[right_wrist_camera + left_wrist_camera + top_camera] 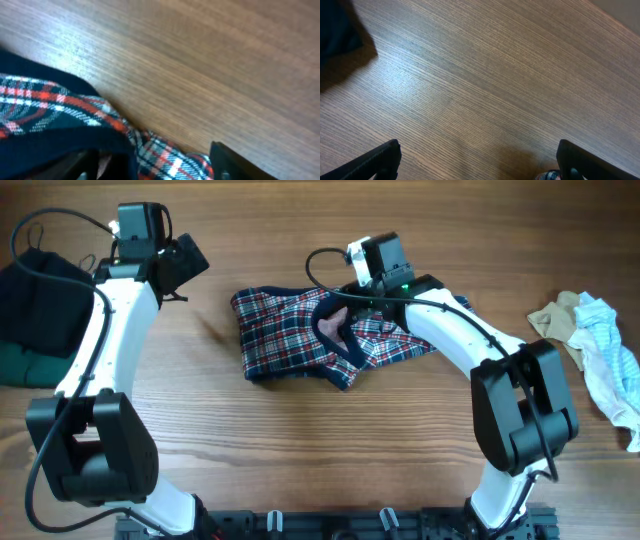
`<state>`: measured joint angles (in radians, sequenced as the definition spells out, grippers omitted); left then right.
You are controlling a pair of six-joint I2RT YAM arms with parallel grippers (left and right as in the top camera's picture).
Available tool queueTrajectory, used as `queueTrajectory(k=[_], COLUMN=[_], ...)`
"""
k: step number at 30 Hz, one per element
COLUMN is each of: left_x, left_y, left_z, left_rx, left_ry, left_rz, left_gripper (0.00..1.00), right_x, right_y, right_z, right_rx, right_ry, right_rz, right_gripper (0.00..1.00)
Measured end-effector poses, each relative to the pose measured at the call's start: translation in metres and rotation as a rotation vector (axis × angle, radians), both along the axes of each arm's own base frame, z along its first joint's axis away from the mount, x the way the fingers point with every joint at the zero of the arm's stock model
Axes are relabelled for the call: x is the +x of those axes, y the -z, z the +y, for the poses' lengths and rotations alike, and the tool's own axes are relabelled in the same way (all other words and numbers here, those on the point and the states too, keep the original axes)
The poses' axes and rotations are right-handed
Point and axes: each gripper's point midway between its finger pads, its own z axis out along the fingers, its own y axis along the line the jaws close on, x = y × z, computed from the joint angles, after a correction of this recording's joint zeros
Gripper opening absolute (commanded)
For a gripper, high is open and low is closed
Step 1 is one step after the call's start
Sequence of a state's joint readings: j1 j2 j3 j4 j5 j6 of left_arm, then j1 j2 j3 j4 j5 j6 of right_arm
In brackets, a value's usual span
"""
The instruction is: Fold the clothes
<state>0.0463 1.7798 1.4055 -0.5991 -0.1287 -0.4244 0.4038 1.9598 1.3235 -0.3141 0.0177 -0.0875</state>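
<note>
Red, navy and white plaid shirt (285, 340) bunched on brown wooden table (300, 450), right gripper (150, 157) at its navy trim, jaws apart, left gripper (477, 160) spread wide over bare wood.

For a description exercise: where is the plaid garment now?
Overhead, the plaid garment lies centrally, beneath the right gripper, between dark clothes at left and pale clothes at right.

1 wooden table (300, 440) takes up nearly everything here: mid-brown, with fine grain running in long streaks along its length. Up close the surface carries a soft pale sheen where the light catches it. Along the near edge sits a black strip (330, 526), possibly a mounting rail, though it's hard to make out.
</note>
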Motion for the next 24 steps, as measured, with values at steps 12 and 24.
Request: queueTrajectory(k=[12, 24], left_x=[0.000, 0.000], left_y=[0.000, -0.001], left_z=[0.000, 0.000], left_rx=[0.000, 0.000], left_ry=[0.000, 0.000], left_rz=[0.000, -0.002], left_gripper=[1.00, 1.00], right_x=[-0.092, -0.066], right_y=[-0.053, 0.010], right_z=[0.086, 0.043], right_rx=[0.235, 0.195], right_ry=[-0.348, -0.112], right_rz=[0.154, 0.281], right_gripper=[0.43, 0.59])
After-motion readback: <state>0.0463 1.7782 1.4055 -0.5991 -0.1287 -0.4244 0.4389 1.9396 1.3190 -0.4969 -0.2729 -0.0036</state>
